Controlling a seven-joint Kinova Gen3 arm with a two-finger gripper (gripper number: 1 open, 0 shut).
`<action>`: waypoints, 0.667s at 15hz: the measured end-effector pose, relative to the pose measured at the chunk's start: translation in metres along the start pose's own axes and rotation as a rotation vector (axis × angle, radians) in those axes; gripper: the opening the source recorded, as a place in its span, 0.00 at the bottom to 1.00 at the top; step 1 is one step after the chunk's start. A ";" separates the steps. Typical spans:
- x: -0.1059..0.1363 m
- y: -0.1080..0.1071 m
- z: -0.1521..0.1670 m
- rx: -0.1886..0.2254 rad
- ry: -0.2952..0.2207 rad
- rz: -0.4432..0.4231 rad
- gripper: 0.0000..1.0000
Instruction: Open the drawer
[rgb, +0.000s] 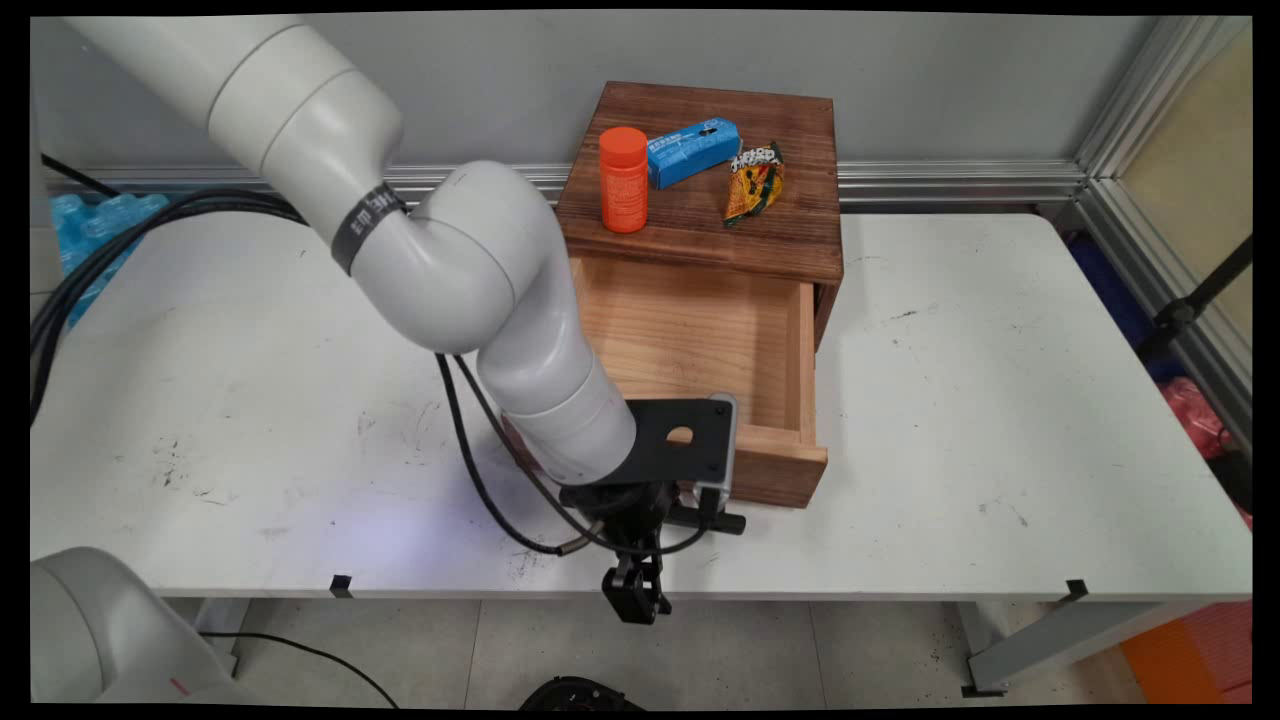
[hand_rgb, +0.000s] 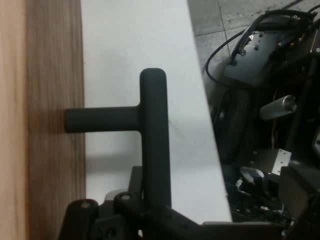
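End effector clenched on drawer handle, visible only in hand view

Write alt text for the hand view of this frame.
A black T-shaped handle juts from the wooden drawer front, its crossbar running down into the gripper linkage at the bottom edge. Behind it lie the white table and floor clutter.

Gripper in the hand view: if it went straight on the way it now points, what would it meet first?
Probably the drawer's black T-handle, which sits right at the gripper; behind it lies the white table. Depth is unclear.
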 end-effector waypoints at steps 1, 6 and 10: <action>0.000 0.004 0.000 -0.002 0.001 0.000 1.00; 0.003 0.023 0.001 -0.011 0.003 0.000 1.00; 0.003 0.032 0.001 -0.016 0.004 -0.001 1.00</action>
